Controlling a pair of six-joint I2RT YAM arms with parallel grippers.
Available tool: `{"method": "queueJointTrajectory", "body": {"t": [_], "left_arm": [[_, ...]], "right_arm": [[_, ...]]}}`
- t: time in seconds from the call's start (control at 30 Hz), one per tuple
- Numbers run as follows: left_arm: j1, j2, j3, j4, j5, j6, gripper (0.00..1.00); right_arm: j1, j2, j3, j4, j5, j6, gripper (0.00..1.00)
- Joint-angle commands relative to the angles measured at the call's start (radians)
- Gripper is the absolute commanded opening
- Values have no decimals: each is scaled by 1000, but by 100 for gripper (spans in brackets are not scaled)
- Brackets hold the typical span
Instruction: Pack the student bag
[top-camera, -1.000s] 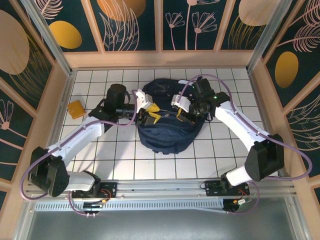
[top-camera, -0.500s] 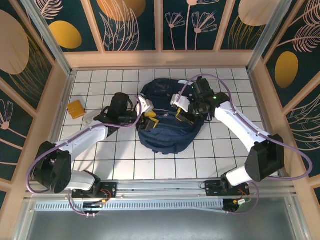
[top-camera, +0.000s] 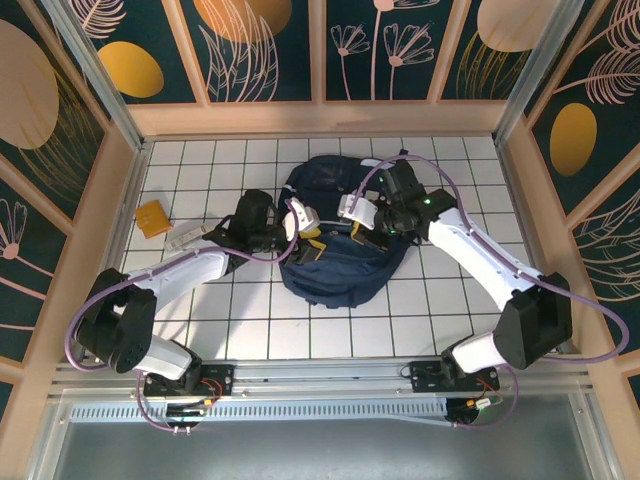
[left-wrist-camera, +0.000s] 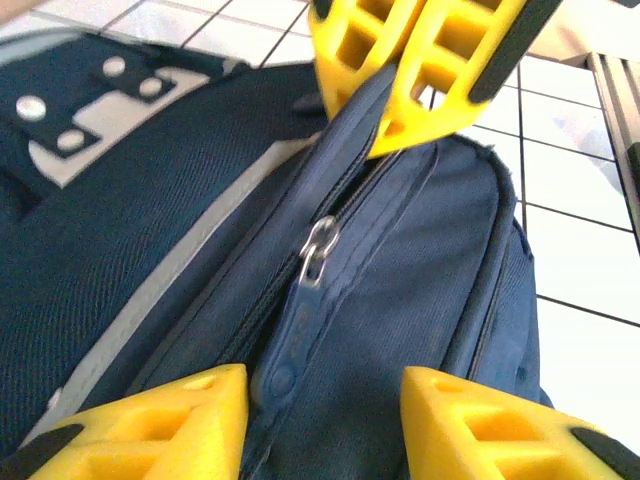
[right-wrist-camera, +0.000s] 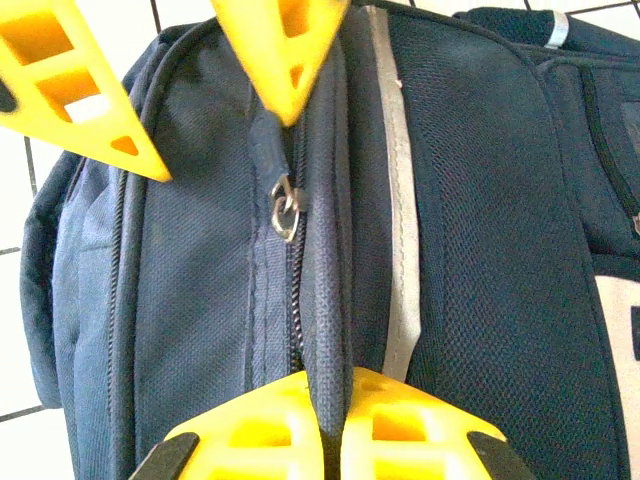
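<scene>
Zipper step, likely: holds the student bag (top-camera: 330, 272) in the clenched right pincer (right-wrist-camera: 325, 385), straddles the zipper pull (left-wrist-camera: 316, 250) with the released left pincer (left-wrist-camera: 322, 385), must pinch next.

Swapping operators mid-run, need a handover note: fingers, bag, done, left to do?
Left gripper: open, fingers either side of the zip pull, not gripping it yet.
Right gripper: shut on a fold of the backpack beside the zip.
It lies in the middle of the table; orange packet to its left.
Done: fold pinned. Left: take the pull, open the zip, pack.
</scene>
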Motion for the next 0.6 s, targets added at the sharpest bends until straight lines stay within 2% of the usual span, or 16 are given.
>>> {"method": "queueJointTrajectory", "body": {"t": [0.0,0.1,0.3,0.43,0.57], "left_arm": [[-14,-6,-42,139,69,105,40],[-15,-24,-92,197,55,114,35],[-14,-12,-92,188,50,118,29],[-14,6,-91,205,66,102,21],[-15,13,-89,194,42,90,6]], "right_arm": [[48,-69,-26,69,-129,-56,0],[54,-90,-48,83,-124,-64,0],[68,-124,-83,116,-159,-75,0],[90,-120,-81,114,-131,-83,0],[97,-101,-56,108,-88,-64,0]]}}
